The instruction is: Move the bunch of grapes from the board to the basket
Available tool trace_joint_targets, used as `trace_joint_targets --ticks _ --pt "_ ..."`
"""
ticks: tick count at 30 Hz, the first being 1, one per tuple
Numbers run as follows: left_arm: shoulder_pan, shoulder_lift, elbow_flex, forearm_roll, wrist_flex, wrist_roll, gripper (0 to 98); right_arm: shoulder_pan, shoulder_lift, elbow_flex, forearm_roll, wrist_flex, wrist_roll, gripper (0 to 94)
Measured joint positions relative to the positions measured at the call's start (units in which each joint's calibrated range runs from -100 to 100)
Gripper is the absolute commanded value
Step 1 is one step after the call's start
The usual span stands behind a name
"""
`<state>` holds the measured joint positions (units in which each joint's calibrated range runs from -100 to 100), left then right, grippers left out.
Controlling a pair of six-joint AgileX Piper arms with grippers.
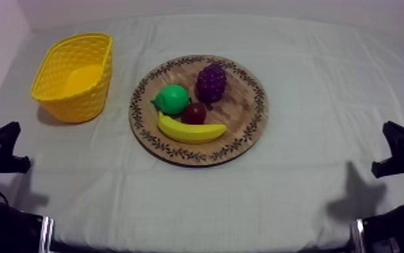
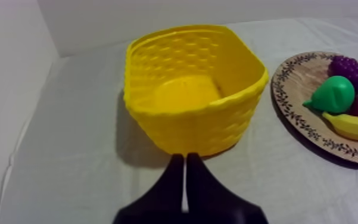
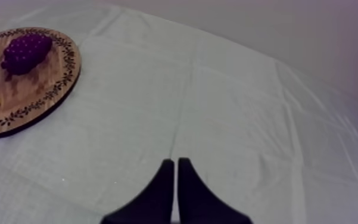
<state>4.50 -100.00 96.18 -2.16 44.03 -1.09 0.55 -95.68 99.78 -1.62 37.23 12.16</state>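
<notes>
The bunch of grapes (image 1: 211, 82) sits on the wooden board (image 1: 246, 129), just beside the pear (image 1: 171, 98). The yellow basket (image 1: 82, 104) stands near the board. The left gripper (image 2: 185, 158) and right gripper (image 3: 175, 161) are both pinched narrow, holding nothing.

Left gripper (image 2: 185, 159) and right gripper (image 3: 175, 163) are black.

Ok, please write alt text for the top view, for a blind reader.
A round wooden board holds a bunch of grapes, a pear, a small red fruit and a banana; an empty yellow basket stands left of it.
</notes>
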Motion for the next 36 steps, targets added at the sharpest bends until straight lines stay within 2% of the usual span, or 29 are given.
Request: trace_joint_targets --ticks 3,7,10,25,36 --pt "-0.3 0.0 1.1 0.07 -1.4 0.5 0.0 0.0 0.0 0.0 0.0 0.0 0.0 0.5" --pt "-0.4 0.0 3.5 0.07 -8.6 3.5 0.0 0.0 0.0 0.0 0.0 -0.2 0.0 0.5" --pt "-0.4 0.0 3.7 0.07 -11.5 5.3 0.0 0.0 0.0 0.0 0.0 -0.1 0.0 0.5" --pt "-0.8 0.4 3.5 0.13 -10.8 5.4 0.0 0.0 0.0 0.0 0.0 -0.1 0.0 0.5" --pt "-2.1 6.7 0.0 0.16 -13.6 5.5 0.0 0.0 0.0 0.0 0.0 -0.1 0.0 0.5"
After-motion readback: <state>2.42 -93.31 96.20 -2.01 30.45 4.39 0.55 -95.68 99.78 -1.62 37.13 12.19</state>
